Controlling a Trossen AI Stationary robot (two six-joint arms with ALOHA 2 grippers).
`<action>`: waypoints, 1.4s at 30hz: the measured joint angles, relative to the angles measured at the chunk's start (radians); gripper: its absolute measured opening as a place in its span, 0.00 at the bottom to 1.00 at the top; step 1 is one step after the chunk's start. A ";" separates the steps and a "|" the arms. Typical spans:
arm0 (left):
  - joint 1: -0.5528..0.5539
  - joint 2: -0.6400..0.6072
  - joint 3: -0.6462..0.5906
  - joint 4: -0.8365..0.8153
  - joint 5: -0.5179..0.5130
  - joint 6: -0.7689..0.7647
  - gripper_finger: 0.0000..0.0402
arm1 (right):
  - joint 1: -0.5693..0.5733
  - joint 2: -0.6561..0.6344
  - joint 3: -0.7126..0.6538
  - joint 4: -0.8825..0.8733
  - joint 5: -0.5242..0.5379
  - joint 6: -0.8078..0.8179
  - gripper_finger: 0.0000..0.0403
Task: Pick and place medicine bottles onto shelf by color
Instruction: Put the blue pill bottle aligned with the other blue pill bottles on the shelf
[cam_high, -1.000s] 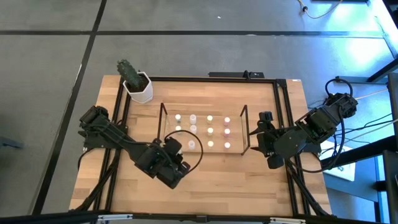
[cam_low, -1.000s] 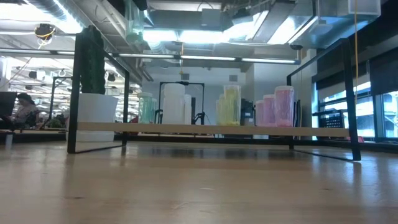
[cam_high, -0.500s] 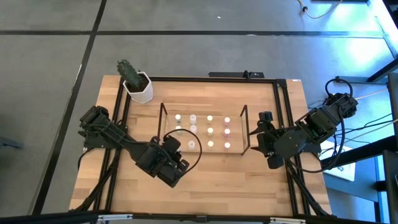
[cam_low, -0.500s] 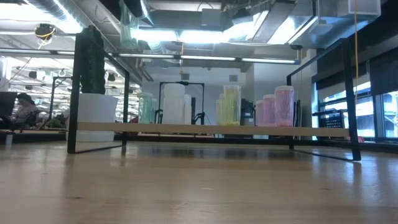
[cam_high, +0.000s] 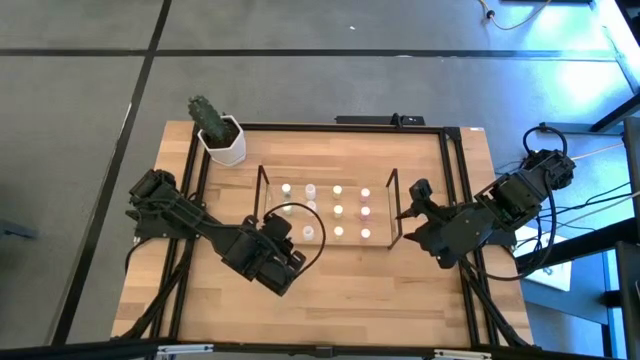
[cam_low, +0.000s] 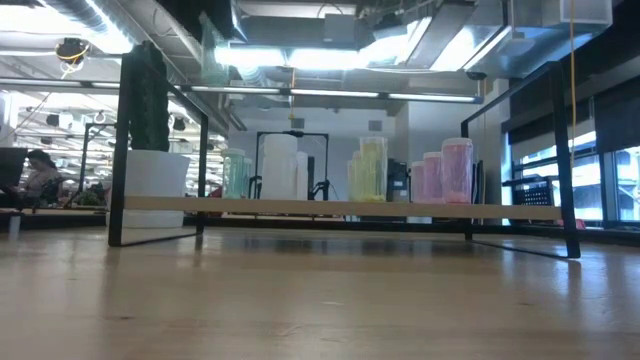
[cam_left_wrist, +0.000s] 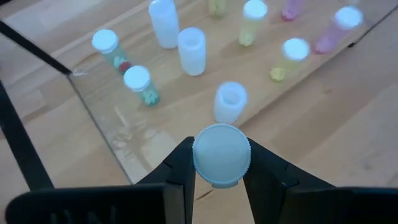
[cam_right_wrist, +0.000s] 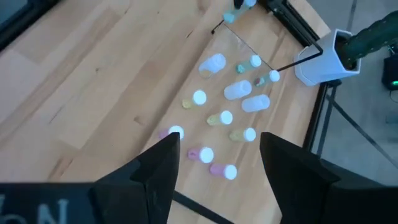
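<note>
The clear shelf (cam_high: 262, 190) stands mid-table with several medicine bottles upright on it in rows: greenish (cam_left_wrist: 142, 84), white (cam_left_wrist: 191, 51), yellowish (cam_left_wrist: 251, 20) and pink (cam_left_wrist: 336, 28). In the low view they show as greenish (cam_low: 235, 172), white (cam_low: 280, 165), yellow (cam_low: 372, 168) and pink (cam_low: 455, 170). My left gripper (cam_high: 281, 229) hangs over the shelf's near left corner, shut on a white-capped bottle (cam_left_wrist: 221, 154). My right gripper (cam_high: 411, 203) hovers just off the shelf's right end, open, with nothing between its fingers (cam_right_wrist: 158, 165). My left gripper pinches the bottle between its two fingers (cam_left_wrist: 180, 169), one on each side just behind the white cap (cam_left_wrist: 221, 149). The fingers slant down from the table's near left. The cap faces the wrist camera and hides the body. The bottle is lifted clear above the shelf.
A white hexagonal plant pot (cam_high: 225, 140) with a green plant stands at the far left corner. Dark frame rails (cam_high: 190, 200) run along the table's left, right and far sides. Bare wood (cam_high: 350, 290) lies between the shelf and the near edge.
My right gripper has rolled about its own pointing line while staying in place beside the shelf's right end; its fingers stay apart. The bottles on the shelf have not moved.
</note>
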 joint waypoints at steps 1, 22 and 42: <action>0.002 0.000 -0.009 -0.001 0.001 -0.004 0.23 | 0.000 0.000 0.000 0.008 0.000 0.001 0.56; 0.064 0.002 -0.267 0.204 0.002 -0.072 0.23 | -0.060 0.002 0.000 0.109 0.236 0.402 0.56; 0.097 -0.006 -0.220 0.177 0.021 0.131 0.23 | -0.080 0.010 0.000 0.108 0.236 0.399 0.56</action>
